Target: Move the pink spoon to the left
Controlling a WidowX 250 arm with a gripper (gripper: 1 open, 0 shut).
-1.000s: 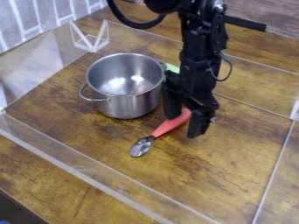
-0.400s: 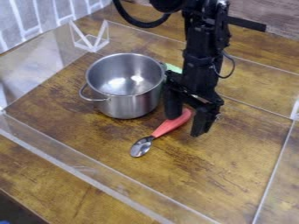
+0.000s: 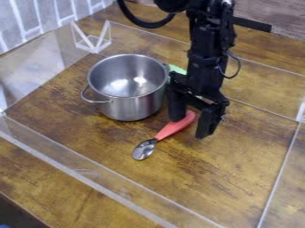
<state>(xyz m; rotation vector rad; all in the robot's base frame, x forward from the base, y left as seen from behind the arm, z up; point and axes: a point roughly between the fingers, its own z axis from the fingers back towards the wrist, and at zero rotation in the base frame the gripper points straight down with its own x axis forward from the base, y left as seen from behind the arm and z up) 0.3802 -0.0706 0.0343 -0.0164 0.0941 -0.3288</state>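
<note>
The pink spoon (image 3: pixel 159 139) lies on the wooden table, its silver bowl (image 3: pixel 144 150) toward the front left and its pinkish-red handle running up to the right under the gripper. My gripper (image 3: pixel 188 121) points straight down, low over the handle's upper end. Its black fingers (image 3: pixel 205 121) stand apart on either side of the handle, open. I cannot tell whether they touch the handle.
A steel pot (image 3: pixel 125 85) with side handles stands just left of the gripper. A bit of a green object (image 3: pixel 177 69) shows behind the arm. Clear plastic walls (image 3: pixel 71 165) fence the wooden table, with a clear stand (image 3: pixel 91 36) at the back left.
The gripper has turned slightly about its vertical axis; it stays over the spoon handle. Spoon and pot have not moved.
</note>
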